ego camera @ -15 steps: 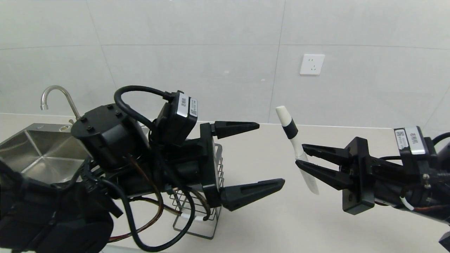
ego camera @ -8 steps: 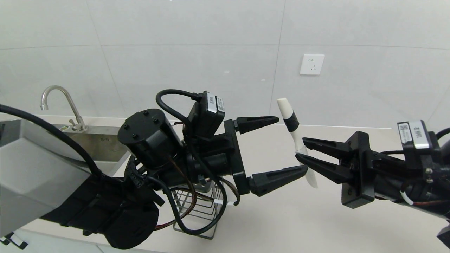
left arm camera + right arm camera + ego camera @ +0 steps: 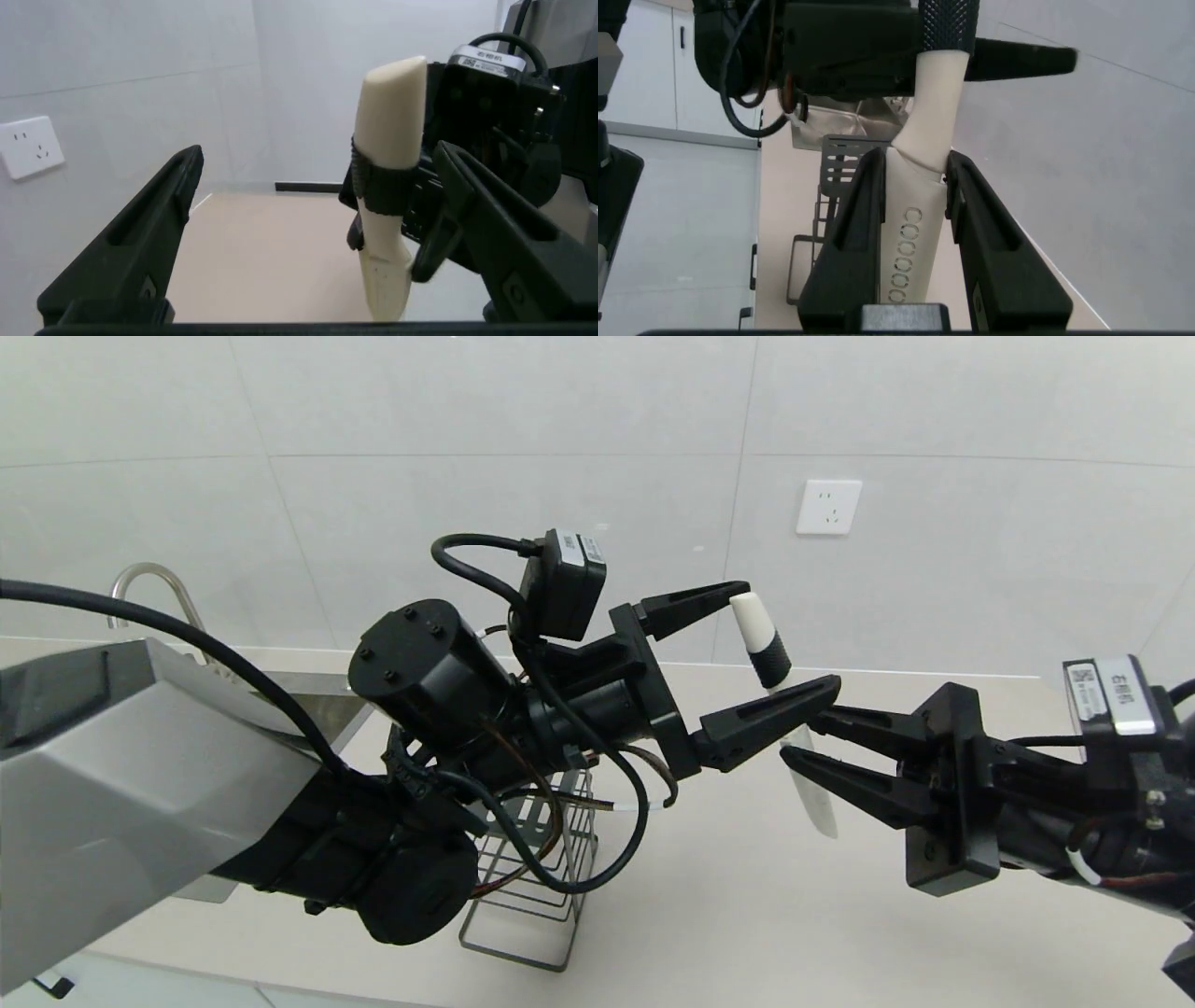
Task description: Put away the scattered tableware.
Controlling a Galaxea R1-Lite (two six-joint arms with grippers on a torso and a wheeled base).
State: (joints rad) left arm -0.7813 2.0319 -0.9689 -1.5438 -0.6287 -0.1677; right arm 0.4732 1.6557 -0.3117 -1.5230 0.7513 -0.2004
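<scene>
A white knife (image 3: 758, 630) with a black band on its handle stands nearly upright in the air above the counter, handle up. My right gripper (image 3: 801, 742) is shut on it where handle meets blade, and the blade tip (image 3: 820, 812) hangs below the fingers. My left gripper (image 3: 789, 635) is open, with one finger on each side of the handle's upper part. The left wrist view has the handle (image 3: 388, 187) between my left gripper's (image 3: 318, 154) spread fingers, nearer one of them. The right wrist view has the blade (image 3: 915, 233) clamped in my right gripper (image 3: 915, 163).
A wire rack (image 3: 532, 915) stands on the beige counter (image 3: 747, 915) below my left arm. A steel faucet (image 3: 149, 579) rises at the left. A wall socket (image 3: 828, 506) sits on the tiled wall behind.
My left arm has swung right and upward, bringing its open fingers around the knife handle. My right gripper has stayed almost still, holding the knife a little higher.
</scene>
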